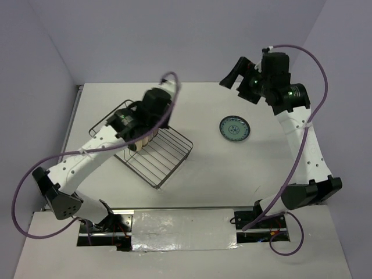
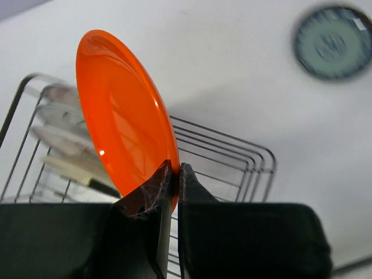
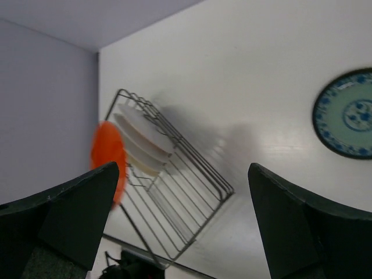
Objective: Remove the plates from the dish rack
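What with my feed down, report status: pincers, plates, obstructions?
Left pincer shut on orange plate, held over dish rack. Right pincer open, empty. Teal plate on table; white plates in rack. Nothing in the way.

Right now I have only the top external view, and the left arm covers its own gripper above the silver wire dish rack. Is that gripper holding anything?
Observer: Yes. The left wrist view shows the left gripper shut on the rim of a glossy round orange plate, held on edge in front of the silver wire dish rack.
Operator: Are any plates in the rack?
Observer: The right wrist view shows white round plates standing on edge at one end of it.
Operator: And the right gripper?
Observer: The right gripper is wide open and holds nothing.
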Available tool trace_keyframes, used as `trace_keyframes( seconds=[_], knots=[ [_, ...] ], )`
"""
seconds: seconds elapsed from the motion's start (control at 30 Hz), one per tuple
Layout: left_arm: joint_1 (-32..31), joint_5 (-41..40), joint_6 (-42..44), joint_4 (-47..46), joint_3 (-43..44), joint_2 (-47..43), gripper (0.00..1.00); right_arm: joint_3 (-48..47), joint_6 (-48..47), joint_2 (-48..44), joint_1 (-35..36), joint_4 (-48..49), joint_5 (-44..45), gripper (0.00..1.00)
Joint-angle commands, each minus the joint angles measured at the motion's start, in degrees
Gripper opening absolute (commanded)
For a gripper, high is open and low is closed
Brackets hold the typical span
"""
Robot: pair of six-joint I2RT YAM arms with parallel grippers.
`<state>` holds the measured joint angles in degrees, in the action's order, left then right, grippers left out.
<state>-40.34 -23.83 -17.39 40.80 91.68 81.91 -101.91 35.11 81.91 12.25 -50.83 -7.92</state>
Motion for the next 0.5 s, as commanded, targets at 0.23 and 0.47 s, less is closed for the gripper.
trace_keyframes(
  seconds=[0.23,0.47],
  knots=[
    [-24.86,-7.89,32.84,-7.21,1.22,6.07,0.00,-10.35,-0.74,8.88,1.63,-7.26,-14.23,0.96],
    [-28.13,-9.56,39.79,-13.37,0.25,6.60,0.00,9.41,-1.45,4.05,5.23,-2.89,-16.85,0.88]
  ],
)
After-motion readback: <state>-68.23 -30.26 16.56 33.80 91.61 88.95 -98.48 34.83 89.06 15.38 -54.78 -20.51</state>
